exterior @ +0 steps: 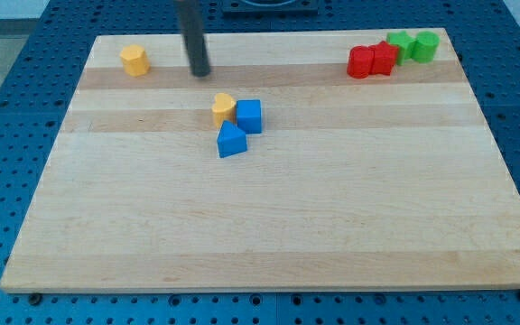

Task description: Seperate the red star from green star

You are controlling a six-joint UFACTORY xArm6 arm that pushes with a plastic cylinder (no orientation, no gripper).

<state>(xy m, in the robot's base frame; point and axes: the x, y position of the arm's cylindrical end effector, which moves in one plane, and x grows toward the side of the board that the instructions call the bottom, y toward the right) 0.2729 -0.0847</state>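
A: Where is my tip (201,73) being held?

B: It is being held near the view's top, left of centre, touching no block; no hand is fitted, so nothing is being held or gripped; a yellow block (134,60) is lying to its left, and a yellow block (223,108), a blue cube (249,116) and a blue block (231,141) are clustered just below it on the worktop (260,226).

A: And the stars?

B: The red star (383,57) is sitting at the top right, pressed against the green star (400,44); a red block (360,62) and a green block (425,46) are flanking them; the approach is judged as only beginning; a long crossing is being called for, then a push aimed between the pair.
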